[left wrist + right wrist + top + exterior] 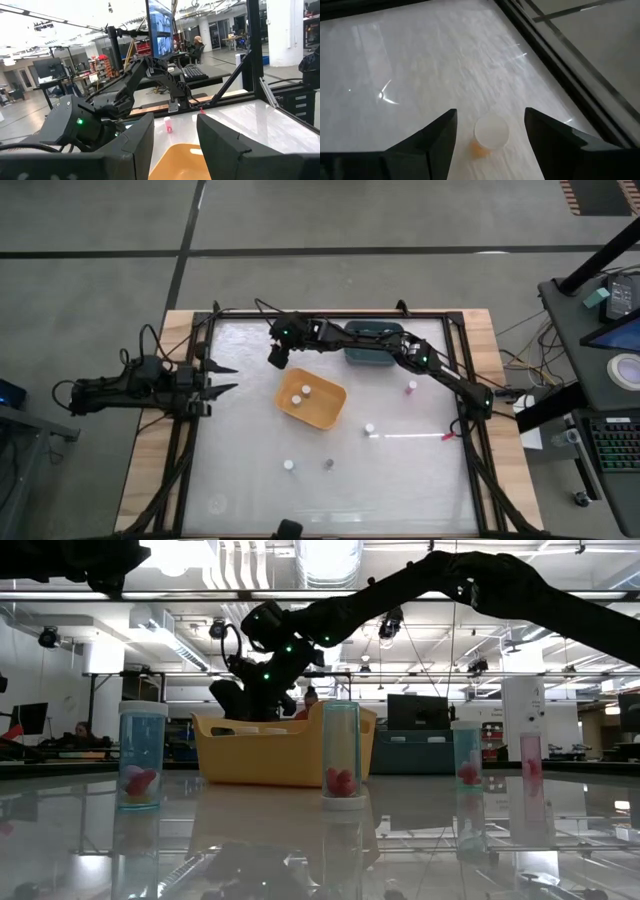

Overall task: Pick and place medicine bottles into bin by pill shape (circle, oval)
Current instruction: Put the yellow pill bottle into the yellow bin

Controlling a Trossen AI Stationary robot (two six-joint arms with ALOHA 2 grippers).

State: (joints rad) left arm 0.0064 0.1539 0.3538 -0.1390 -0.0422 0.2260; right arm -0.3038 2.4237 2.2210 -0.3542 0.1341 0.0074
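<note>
One tub point(311, 402) sits in the middle of the table point(400, 480), with two bottles point(302, 394) inside it. The other tub point(373, 343) sits behind it, by the far edge. More bottles point(369, 427) stand apart, in front and to the right.

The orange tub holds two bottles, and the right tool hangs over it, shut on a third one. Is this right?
Not quite. The orange tub does hold two bottles, but the right tool is open and holds nothing. The right wrist view shows its fingers spread, with a bottle standing on the table below between them.
</note>
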